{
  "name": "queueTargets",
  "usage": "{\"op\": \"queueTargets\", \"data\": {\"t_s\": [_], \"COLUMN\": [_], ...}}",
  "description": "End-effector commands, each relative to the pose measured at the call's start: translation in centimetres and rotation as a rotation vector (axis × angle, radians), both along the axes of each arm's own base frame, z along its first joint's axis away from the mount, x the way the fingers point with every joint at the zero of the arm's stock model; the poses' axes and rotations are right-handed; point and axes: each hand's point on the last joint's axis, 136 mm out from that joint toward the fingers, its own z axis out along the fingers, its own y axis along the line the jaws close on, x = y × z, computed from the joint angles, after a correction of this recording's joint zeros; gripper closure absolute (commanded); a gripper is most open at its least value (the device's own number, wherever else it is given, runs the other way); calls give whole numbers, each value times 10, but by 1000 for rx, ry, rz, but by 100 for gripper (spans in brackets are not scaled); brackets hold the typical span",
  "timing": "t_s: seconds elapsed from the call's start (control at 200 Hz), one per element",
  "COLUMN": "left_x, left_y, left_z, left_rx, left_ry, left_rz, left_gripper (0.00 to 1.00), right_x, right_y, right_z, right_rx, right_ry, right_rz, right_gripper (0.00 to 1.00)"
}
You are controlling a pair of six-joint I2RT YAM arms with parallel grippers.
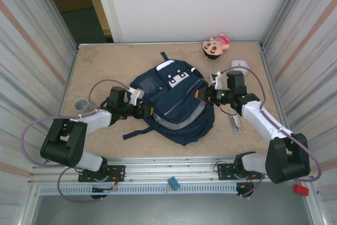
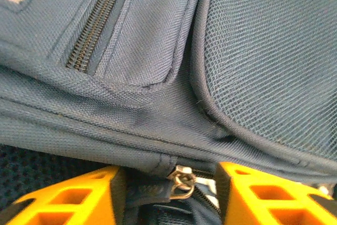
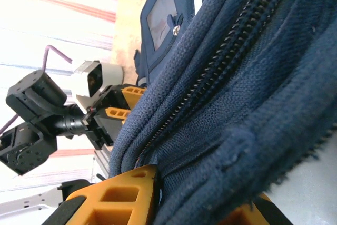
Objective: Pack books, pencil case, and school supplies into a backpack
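The navy backpack [image 1: 176, 101] lies flat in the middle of the table, white patches on its top pocket. My left gripper [image 1: 144, 110] is at its left edge. In the left wrist view its orange fingers [image 2: 79, 198] are half open around bunched fabric, with a metal zipper pull [image 2: 183, 181] between them. My right gripper [image 1: 204, 94] is at the backpack's right edge, shut on a thick fold of fabric [image 3: 226, 146] beside a closed zipper line [image 3: 210, 72]. The books, pencil case and school supplies are out of view.
A plush doll [image 1: 216, 46] lies at the back right, with a pale rounded object [image 1: 239, 64] near it. A grey cup [image 1: 81, 104] stands at the left. A small white item [image 1: 236, 122] lies by the right arm. Striped walls close both sides.
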Motion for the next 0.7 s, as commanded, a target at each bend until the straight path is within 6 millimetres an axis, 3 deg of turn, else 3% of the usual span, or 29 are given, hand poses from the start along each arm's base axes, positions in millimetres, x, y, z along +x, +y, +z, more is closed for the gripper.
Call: {"op": "queueTargets", "data": {"t_s": [0.0, 0.19, 0.321, 0.596, 0.697], "left_x": [-1, -7, -17, -24, -24], "left_y": [-2, -7, -11, -6, -7], "left_z": [-3, 13, 20, 2, -7], "left_rx": [42, 22, 32, 86, 94], "left_ry": [-50, -73, -85, -56, -23], "left_rz": [-44, -46, -58, -31, -30], "left_gripper": [63, 90, 100, 100, 94], "right_x": [7, 6, 3, -9, -14], "right_y": [0, -1, -2, -1, 4], "right_z": [17, 14, 8, 2, -4], "right_rx": [4, -1, 13, 74, 85], "right_ry": [-61, -45, -24, 10, 23], "right_rz": [16, 5, -8, -45, -43], "right_gripper": [84, 84, 84, 65, 60]}}
